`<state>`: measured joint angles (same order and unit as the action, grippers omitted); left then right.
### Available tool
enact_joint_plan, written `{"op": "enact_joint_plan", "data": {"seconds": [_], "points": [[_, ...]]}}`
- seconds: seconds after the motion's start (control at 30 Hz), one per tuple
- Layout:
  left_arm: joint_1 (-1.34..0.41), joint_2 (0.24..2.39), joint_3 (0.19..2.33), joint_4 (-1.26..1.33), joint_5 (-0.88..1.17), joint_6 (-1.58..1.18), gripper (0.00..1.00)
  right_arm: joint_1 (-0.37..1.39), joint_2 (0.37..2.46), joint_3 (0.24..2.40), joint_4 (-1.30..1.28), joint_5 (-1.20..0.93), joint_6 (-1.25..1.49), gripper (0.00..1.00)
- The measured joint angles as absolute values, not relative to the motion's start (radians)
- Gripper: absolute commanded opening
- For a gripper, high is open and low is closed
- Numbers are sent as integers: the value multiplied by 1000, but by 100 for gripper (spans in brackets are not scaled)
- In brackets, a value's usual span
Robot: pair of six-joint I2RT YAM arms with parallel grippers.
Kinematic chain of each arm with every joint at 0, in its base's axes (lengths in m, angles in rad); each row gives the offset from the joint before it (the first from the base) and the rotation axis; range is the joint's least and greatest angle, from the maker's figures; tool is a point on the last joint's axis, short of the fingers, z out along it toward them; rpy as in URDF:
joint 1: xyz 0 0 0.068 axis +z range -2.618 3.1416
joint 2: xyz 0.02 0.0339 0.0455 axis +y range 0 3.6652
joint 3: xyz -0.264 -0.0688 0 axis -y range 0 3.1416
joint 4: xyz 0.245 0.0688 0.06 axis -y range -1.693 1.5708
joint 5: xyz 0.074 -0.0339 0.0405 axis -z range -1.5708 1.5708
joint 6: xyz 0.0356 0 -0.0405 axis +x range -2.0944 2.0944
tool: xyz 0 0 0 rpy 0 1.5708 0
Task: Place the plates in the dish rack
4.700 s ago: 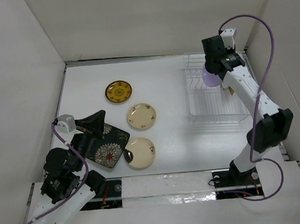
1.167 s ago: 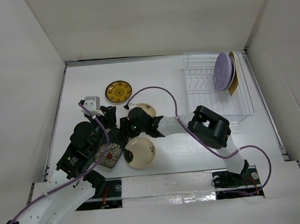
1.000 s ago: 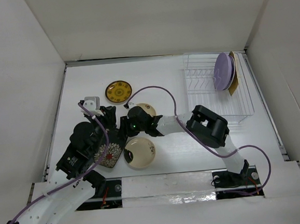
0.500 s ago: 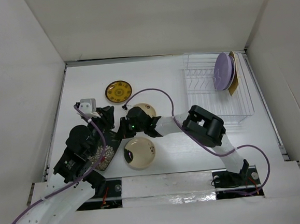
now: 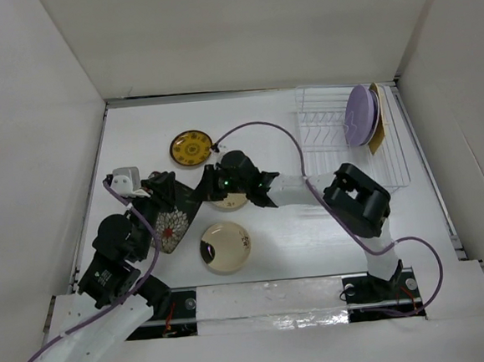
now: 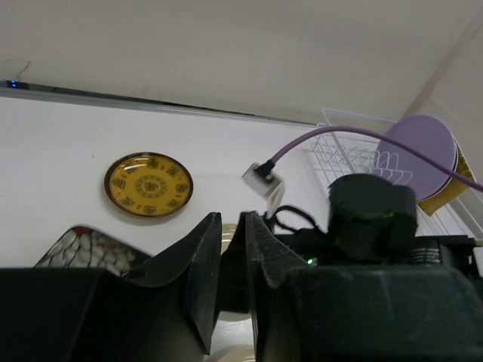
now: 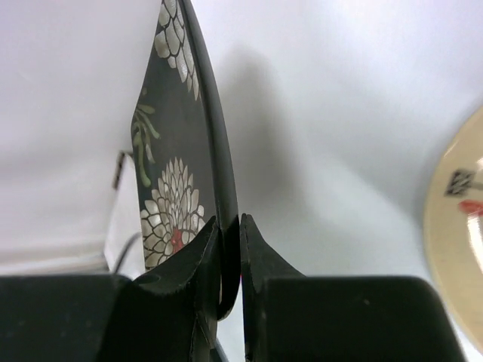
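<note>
the right gripper (image 7: 229, 223) is clamped on the rim of the black square plate (image 7: 170, 196), with one finger on each face. the plate stands nearly edge-on between its fingers, the white-flower face turned to the gripper's left in the right wrist view. in the top view that gripper (image 5: 203, 194) reaches across the surface (image 5: 263, 129) with the black plate (image 5: 174, 224) tilted at its tip.

the left gripper (image 5: 165, 189) sits just beside the same plate, close to the right gripper. its fingers (image 6: 205, 264) stand only a narrow gap apart, and something dark sits low in that gap. i cannot tell whether it is holding anything. a flowered corner of the plate shows just to the left of those fingers.

one cream plate (image 5: 227, 202) lies flat, partly under the right gripper's wrist. a second cream plate (image 5: 224, 247) lies on the near side of both grippers. the dark-yellow patterned plate (image 5: 191, 148) lies flat just beyond them.

the dish rack (image 5: 322, 133) stands well away, back along the right arm and toward the far corner. the lavender plate (image 5: 358, 115) stands upright in it, with the mustard plate (image 5: 379, 139) right behind it.
</note>
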<state>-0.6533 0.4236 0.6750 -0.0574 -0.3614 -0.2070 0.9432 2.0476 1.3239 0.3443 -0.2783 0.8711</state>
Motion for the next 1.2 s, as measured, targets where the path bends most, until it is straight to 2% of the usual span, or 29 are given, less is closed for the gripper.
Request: {"op": "enact_joint_plan", "data": {"seconds": [0.37,0.53,0.7,0.83,0.97,1.2], "points": [[-653,353,675,-57,-379,-208,22,681,1684,1192,290,-194,802,0],[-653,327,675,-57,-378,-208,23,494,1456,1160,83,-20,646,0],[-653,302,675,-56,-375,-209,25,341,1280,1185,-91,262,421,0],[-653,299,675,-56,-373,-210,25,295,1249,1250,-189,464,236,0],[-653,299,675,-56,-372,-211,26,272,1296,1327,-257,579,76,0],[-653,299,675,-56,-371,-211,26,241,1411,1343,-258,657,-116,0]]}}
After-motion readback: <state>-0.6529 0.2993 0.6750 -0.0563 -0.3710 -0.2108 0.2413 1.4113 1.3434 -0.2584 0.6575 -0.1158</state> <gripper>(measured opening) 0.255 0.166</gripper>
